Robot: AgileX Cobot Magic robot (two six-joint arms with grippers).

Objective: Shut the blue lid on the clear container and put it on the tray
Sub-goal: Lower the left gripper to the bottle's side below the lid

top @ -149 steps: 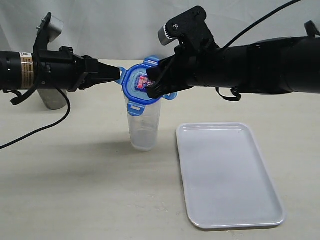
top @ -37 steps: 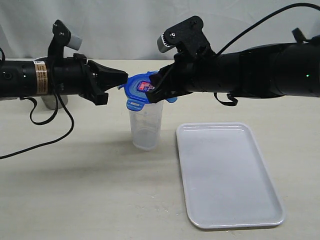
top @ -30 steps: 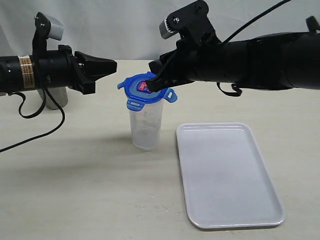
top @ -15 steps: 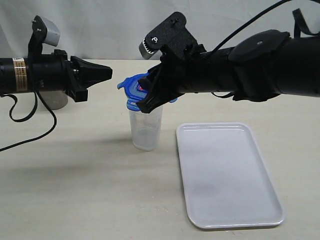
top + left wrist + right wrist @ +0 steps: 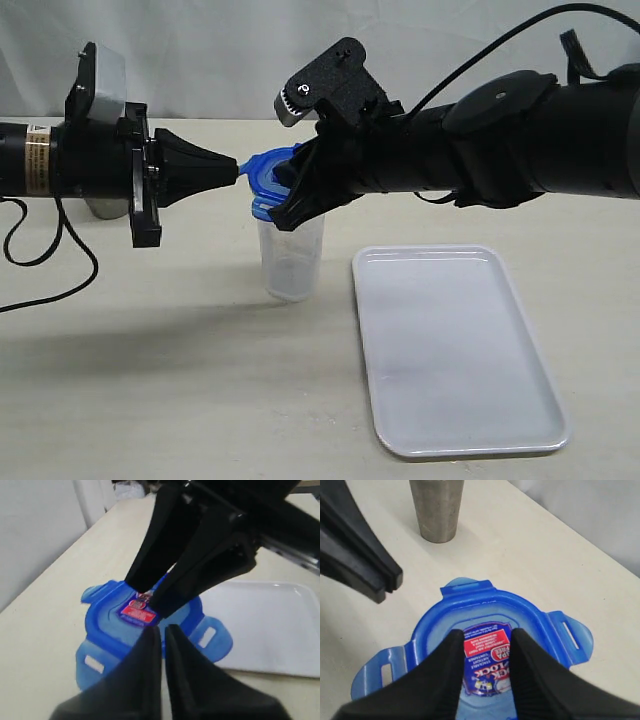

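Right gripper [image 5: 487, 639], slightly parted and empty, pins lid [image 5: 475, 605] beneath it onto container [image 5: 290, 262], seemingly so closed, empty left gripper [image 5: 161, 631] can press flaps.

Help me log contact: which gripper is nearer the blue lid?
Right. The right gripper sits from above on the centre label of the blue lid; the left gripper, shut, points at its edge from the side, just short of touching.

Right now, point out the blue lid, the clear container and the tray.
blue lid [image 5: 487, 652]: right wrist view, on the red label at its centre.
clear container [image 5: 290, 262]: exterior view, on its side wall below the lid.
tray [image 5: 455, 350]: exterior view, on its bare floor.
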